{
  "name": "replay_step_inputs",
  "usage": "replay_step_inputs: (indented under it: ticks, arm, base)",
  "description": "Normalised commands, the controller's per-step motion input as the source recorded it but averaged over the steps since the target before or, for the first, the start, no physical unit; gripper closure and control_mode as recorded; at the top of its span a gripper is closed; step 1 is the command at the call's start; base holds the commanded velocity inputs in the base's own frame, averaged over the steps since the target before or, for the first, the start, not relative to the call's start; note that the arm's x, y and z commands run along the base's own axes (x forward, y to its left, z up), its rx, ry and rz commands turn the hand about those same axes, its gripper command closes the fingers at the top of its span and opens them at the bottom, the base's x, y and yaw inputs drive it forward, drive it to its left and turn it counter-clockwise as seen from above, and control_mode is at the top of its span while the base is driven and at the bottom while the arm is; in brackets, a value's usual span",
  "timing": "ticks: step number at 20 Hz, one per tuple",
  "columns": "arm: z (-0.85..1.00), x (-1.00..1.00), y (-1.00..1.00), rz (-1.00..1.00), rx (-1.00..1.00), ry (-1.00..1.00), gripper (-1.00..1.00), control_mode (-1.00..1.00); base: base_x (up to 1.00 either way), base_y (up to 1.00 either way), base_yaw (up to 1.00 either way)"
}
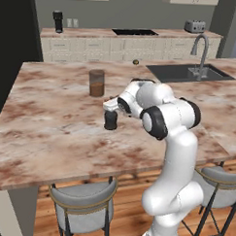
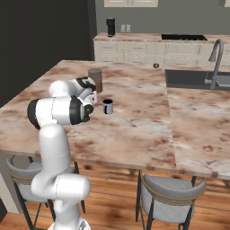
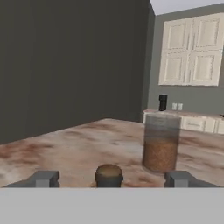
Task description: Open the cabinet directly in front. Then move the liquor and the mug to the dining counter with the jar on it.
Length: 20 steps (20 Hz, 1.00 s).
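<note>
Holding my gripper (image 3: pixel 108 180) at the liquor (image 1: pixel 110 120) on the dining counter (image 1: pixel 51 131), I see its fingers (image 3: pixel 43 178) spread wide either side of the brownish cap, apart from it, gripping nothing. The bottle stands upright on the marble, so I judge the placing is done and the step in hand is letting go and backing off. To do that well I would lift straight along the neck before swinging away, because a sideways pull could catch the cap and tip the bottle.

Beside the hand sits the mug (image 2: pixel 108 106), upright on the same slab near the liquor; its navy inside looks empty, though it is too small to be sure. Farther on stands the jar (image 3: pixel 160 143), clear glass with brown contents in its lower half. Beyond, on the far wall, hangs a cream cabinet (image 3: pixel 192 50), doors closed.
</note>
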Motion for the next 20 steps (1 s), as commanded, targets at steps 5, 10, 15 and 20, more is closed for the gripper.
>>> replay_step_inputs:
  ticks: [5,10,15,20]
  arm:
    - [1.0,-0.08,-0.01,-0.04,0.0,0.1,-1.0,-1.0]
    - [0.9,-0.52,-0.42,-0.05,0.01,0.07,-1.0,-1.0]
    - [0.03,-0.99,-0.69,-0.06,0.11,-0.24,-1.0,-1.0]
    - [0.08,-0.85,-0.32,0.03,0.24,-0.48,-1.0,-1.0]
  base:
    - [0.0,0.0,0.0]
    - [0.0,0.0,0.0]
    - [0.0,0.0,0.0]
    - [0.0,0.0,0.0]
